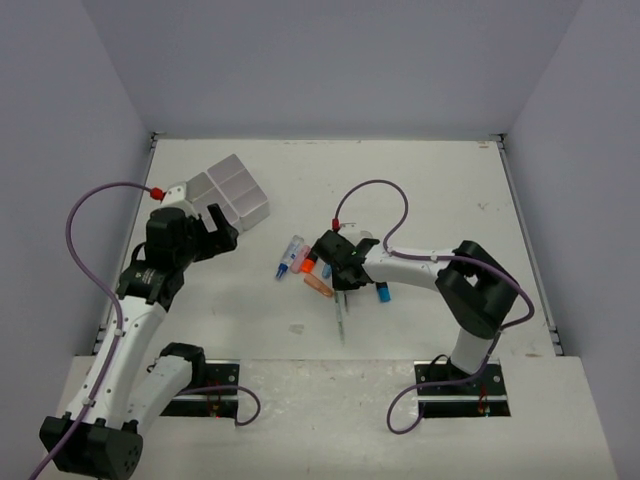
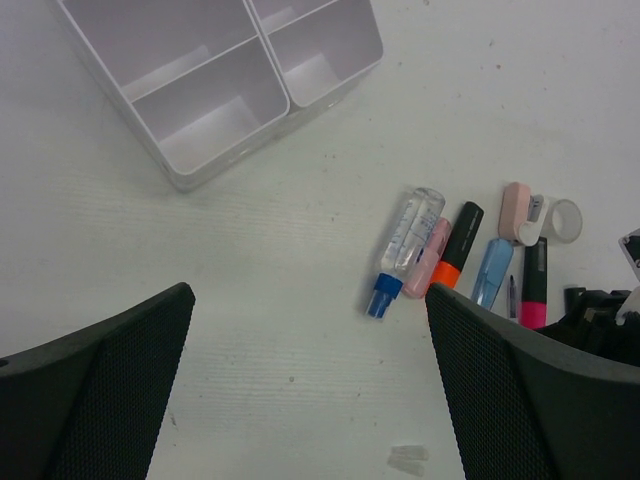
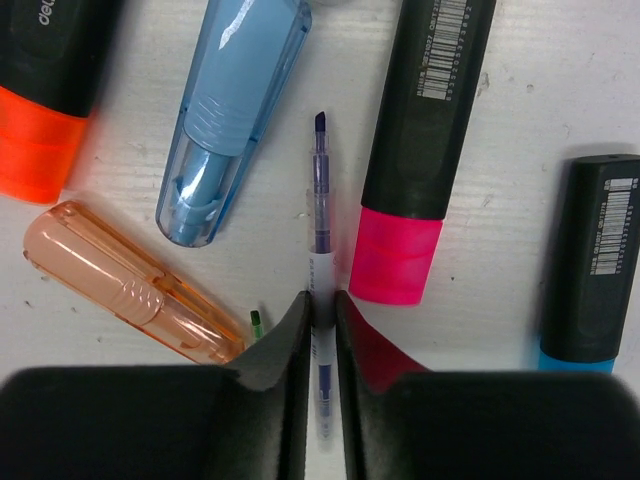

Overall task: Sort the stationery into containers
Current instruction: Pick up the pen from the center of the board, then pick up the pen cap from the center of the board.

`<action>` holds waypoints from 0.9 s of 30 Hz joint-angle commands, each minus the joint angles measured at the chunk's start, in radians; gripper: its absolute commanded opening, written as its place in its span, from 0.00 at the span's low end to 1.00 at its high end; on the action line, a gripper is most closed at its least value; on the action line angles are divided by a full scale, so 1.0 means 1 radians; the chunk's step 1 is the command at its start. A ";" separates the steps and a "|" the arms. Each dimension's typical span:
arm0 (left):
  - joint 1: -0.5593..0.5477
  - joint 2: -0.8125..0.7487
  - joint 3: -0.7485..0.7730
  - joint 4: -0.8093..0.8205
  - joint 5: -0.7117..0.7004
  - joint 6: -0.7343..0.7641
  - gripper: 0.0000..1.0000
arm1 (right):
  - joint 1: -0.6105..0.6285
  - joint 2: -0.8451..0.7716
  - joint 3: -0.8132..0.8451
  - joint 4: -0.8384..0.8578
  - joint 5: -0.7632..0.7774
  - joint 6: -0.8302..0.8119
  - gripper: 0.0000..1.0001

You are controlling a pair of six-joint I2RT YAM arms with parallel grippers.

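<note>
The right pincer (image 3: 320,310) is pinching a thin violet pen (image 3: 320,225) low on its barrel, one finger pressed to each side. The pen lies flat on the counter (image 1: 440,200) with its tip pointing away from the wrist. It is closely hemmed in. A pink highlighter (image 3: 418,150) lies just beside it on the right and a light-blue highlighter (image 3: 232,115) just beside it on the left. A peach highlighter (image 3: 130,295) slants in toward the left finger, its end near that finger's edge. An orange highlighter (image 3: 45,110) sits farther left and a blue highlighter (image 3: 590,260) farther right, both cut off by the frame. A small green tip (image 3: 256,320) shows beside the peach one; what it belongs to is hard to make out

The left pincer (image 2: 308,300) hangs spread wide above bare counter, holding nothing. Ahead of it stands the six-compartment tray (image 2: 190,175), toward the far left of the counter and well apart from the pile. A clear tube with a blue cap (image 2: 405,245) marks the pile's near-left edge and a tape roll (image 2: 567,220) its far side. Open counter lies between tray and pile, with more to the right and beyond. From overhead, the right pincer covers the middle of the pile
</note>
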 commanded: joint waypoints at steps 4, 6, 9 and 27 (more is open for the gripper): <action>-0.094 0.023 0.038 -0.061 -0.062 -0.048 1.00 | -0.006 -0.047 0.017 -0.010 0.069 0.012 0.00; -0.152 0.034 0.038 -0.074 -0.112 -0.091 1.00 | -0.006 -0.097 0.046 -0.061 0.097 -0.001 0.00; -0.298 0.063 0.019 -0.085 -0.223 -0.236 1.00 | -0.006 -0.211 0.083 -0.136 0.148 -0.025 0.00; -1.106 0.651 0.276 -0.715 -0.535 -1.660 0.76 | -0.059 -0.553 -0.001 -0.165 0.192 -0.202 0.00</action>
